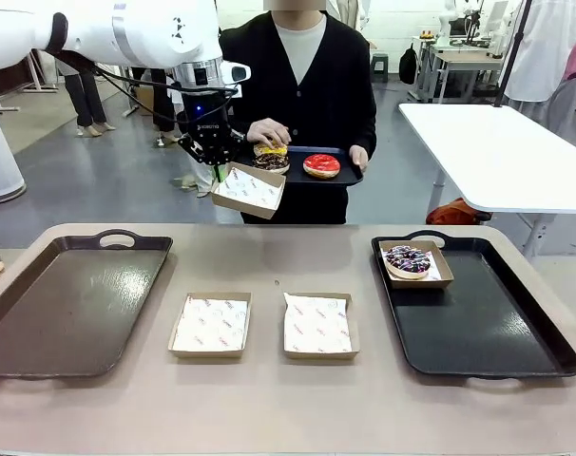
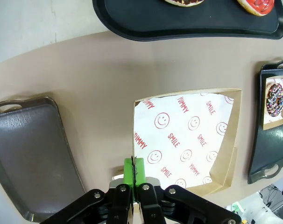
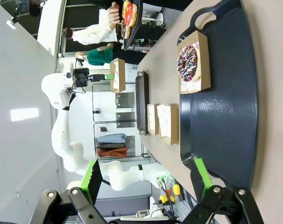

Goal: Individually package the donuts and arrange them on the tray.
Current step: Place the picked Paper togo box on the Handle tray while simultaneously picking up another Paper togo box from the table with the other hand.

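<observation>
A: Item locations?
B: The black tray (image 1: 478, 332), lower right, carries one boxed purple-white sprinkled donut (image 1: 408, 259) at its upper-left corner. The person's smaller tray (image 1: 296, 178), upper centre, carries the red donut (image 1: 321, 165), chocolate donut (image 1: 271, 162) and yellow-iced donut (image 1: 270, 149).
A: End effector status?
B: The left gripper (image 2: 133, 169) is clamped on the rim of a paper-lined cardboard box (image 1: 248, 189), held airborne. The right gripper (image 3: 147, 179) stands spread, empty.

Matt cardboard box (image 2: 237, 116) — glossy red donut (image 1: 321, 165).
</observation>
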